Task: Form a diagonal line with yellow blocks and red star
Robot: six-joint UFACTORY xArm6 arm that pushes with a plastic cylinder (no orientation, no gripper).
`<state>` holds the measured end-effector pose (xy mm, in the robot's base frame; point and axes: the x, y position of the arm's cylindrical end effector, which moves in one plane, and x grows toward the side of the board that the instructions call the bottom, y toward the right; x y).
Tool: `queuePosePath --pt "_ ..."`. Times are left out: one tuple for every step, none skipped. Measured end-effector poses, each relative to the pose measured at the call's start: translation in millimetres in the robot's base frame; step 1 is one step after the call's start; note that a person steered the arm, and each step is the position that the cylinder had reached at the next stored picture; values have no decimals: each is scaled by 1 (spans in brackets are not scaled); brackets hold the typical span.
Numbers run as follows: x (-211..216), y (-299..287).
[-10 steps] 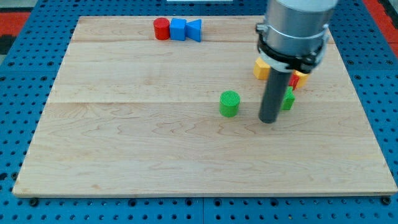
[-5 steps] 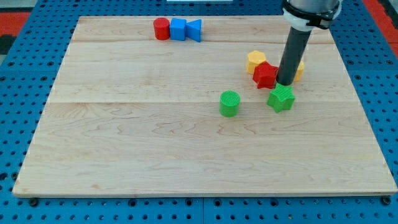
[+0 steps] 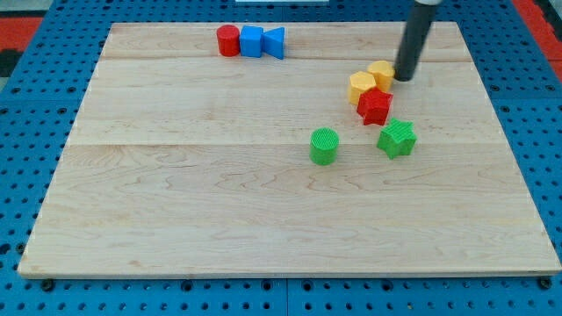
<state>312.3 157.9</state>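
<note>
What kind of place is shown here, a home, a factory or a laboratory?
Probably a robotics laboratory bench: a wooden board lies on a blue perforated base, and my tip sits just right of a yellow block among small coloured test blocks.

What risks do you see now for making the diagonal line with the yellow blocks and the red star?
My tip sits just right of the upper yellow block, which touches the other yellow block; a push leftward may move both together. The red star is packed against them and could be dragged along. The green star lies close below and may block the line.
</note>
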Motion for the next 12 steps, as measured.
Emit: queuePosePath --pt "-23 -2" --pt "-42 -38" --pt "-43 -92" --pt "13 -112" --pt "39 -99" --pt "39 -73" --pt "35 -42" --pt "25 -73" --pt "11 -103" --pt "10 -58" --pt "10 -42" --pt "-1 -38"
